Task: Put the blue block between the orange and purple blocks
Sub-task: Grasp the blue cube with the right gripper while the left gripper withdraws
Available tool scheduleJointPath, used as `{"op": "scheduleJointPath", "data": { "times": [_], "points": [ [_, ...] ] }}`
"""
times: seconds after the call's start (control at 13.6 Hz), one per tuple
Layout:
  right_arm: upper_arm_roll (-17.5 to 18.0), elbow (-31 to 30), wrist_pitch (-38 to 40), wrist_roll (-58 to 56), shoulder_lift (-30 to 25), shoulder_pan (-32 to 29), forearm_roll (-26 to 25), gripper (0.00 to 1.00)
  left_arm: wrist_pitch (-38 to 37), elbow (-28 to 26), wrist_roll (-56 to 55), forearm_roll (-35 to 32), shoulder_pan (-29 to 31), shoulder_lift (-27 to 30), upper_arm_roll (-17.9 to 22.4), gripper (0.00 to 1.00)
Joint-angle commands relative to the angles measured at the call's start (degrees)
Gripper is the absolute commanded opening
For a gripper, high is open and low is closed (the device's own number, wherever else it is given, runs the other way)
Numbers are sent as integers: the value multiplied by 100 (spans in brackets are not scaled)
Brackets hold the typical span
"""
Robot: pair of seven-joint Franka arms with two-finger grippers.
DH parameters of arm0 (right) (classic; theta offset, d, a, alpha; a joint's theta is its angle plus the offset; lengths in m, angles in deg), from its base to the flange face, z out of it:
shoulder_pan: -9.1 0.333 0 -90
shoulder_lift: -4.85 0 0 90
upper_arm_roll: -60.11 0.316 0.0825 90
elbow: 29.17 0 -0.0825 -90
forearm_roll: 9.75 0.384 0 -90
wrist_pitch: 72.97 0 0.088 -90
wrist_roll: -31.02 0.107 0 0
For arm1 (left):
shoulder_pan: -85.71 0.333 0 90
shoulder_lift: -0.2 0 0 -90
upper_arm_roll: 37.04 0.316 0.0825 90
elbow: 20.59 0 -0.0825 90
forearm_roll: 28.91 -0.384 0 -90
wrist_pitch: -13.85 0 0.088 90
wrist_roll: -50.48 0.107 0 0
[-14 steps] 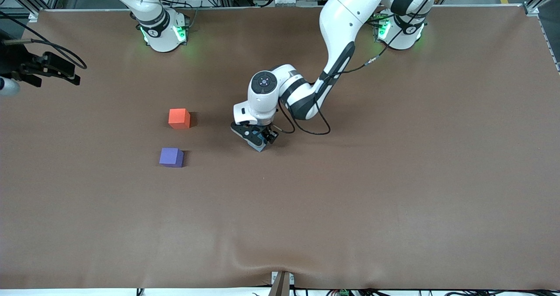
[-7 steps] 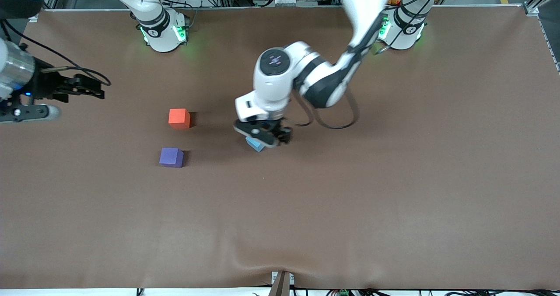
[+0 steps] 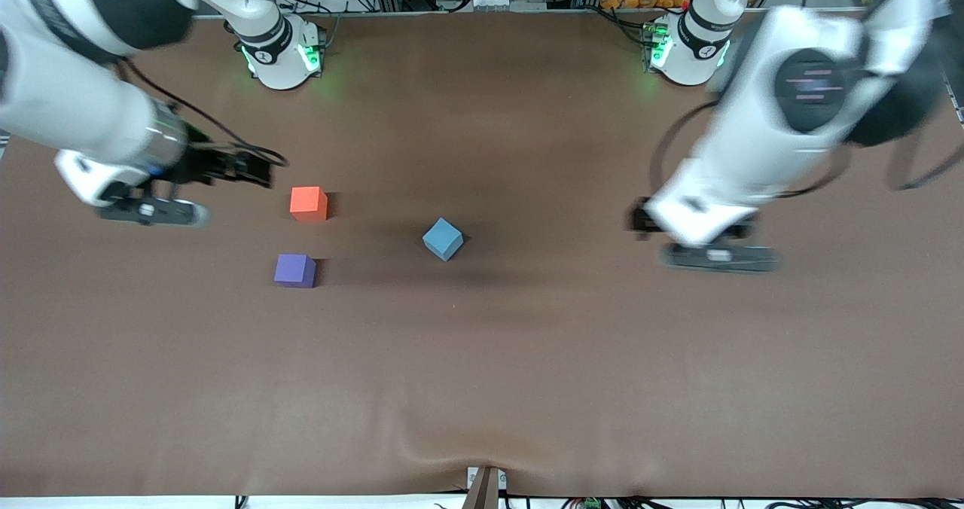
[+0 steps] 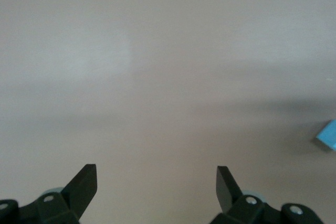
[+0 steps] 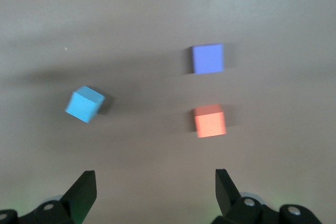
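Observation:
The blue block (image 3: 442, 239) lies free on the brown table, turned at an angle, apart from the other two toward the left arm's end. The orange block (image 3: 309, 203) and the purple block (image 3: 294, 270) sit close together, the purple one nearer the front camera. My left gripper (image 3: 715, 257) is open and empty, up over bare table toward its own end; its wrist view shows only a corner of the blue block (image 4: 328, 135). My right gripper (image 3: 154, 211) is open and empty, beside the orange block toward the right arm's end. Its wrist view shows the blue block (image 5: 84, 104), purple block (image 5: 208, 59) and orange block (image 5: 210, 121).
The brown table cloth (image 3: 482, 358) has a raised fold at the front edge near a small bracket (image 3: 486, 486). The arm bases (image 3: 282, 53) stand along the table's back edge.
My left gripper has let go of the blue block, risen and swung away toward its own end. My right arm has come in from the table's edge to beside the orange block.

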Motion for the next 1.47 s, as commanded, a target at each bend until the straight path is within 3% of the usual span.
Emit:
{"op": "scheduleJointPath", "data": {
  "times": [0.0,0.29,0.51,0.81,1.4],
  "points": [
    [-51,-6,-277,1262,299,522,60,100,-227,-313,111,-56,522,380,-95,100],
    [-51,-32,-944,2976,984,1286,69,100,53,-1286,382,-65,1235,1170,-104,100],
    [-60,-399,-1849,3516,1293,1710,-1,100,984,-2577,840,-56,1675,2031,-113,100],
    [-51,-1507,-3597,3971,1398,2096,-1,100,986,-2687,867,-56,1675,2129,-130,100],
    [-60,-1544,-4268,4105,2154,2299,-221,100,881,-2433,1148,-47,1701,2332,-139,100]
  ]
}}
